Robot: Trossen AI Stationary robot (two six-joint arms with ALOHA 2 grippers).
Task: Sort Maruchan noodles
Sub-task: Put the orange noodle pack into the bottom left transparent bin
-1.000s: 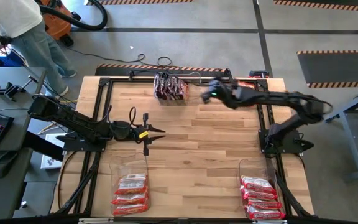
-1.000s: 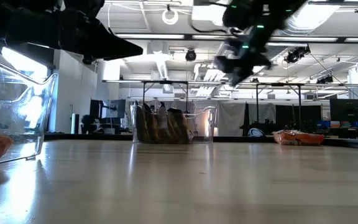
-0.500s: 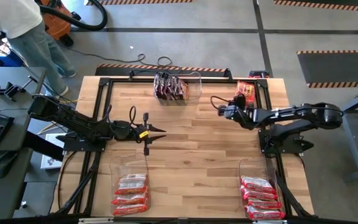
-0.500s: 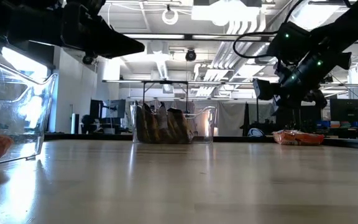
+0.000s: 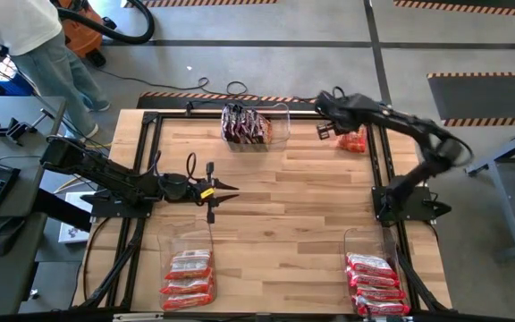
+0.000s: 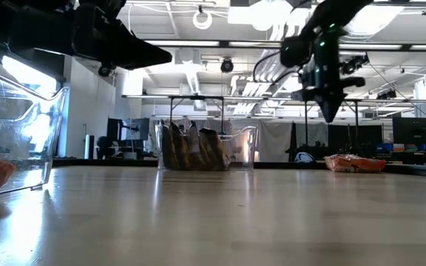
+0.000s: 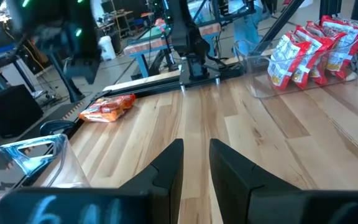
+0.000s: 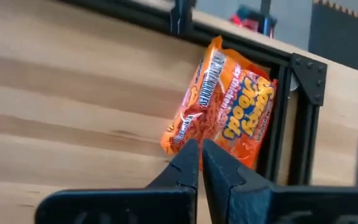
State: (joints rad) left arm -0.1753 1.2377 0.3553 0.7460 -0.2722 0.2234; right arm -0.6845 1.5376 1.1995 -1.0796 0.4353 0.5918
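An orange crinkly plastic noodle packet [image 8: 225, 118] lying at the edge of the pale wooden table [image 8: 73, 93] carries the only lettering of any size here: bold white and yellow words running sideways across its face, plus a band of smaller print along one side. Turned and creased as it lies, none of it can be read with certainty. The red-and-white plastic noodle packets [image 7: 309, 46] standing in a clear plastic bin [image 7: 257, 74] bear printing too small to make out. No other label, number or sign is legible.
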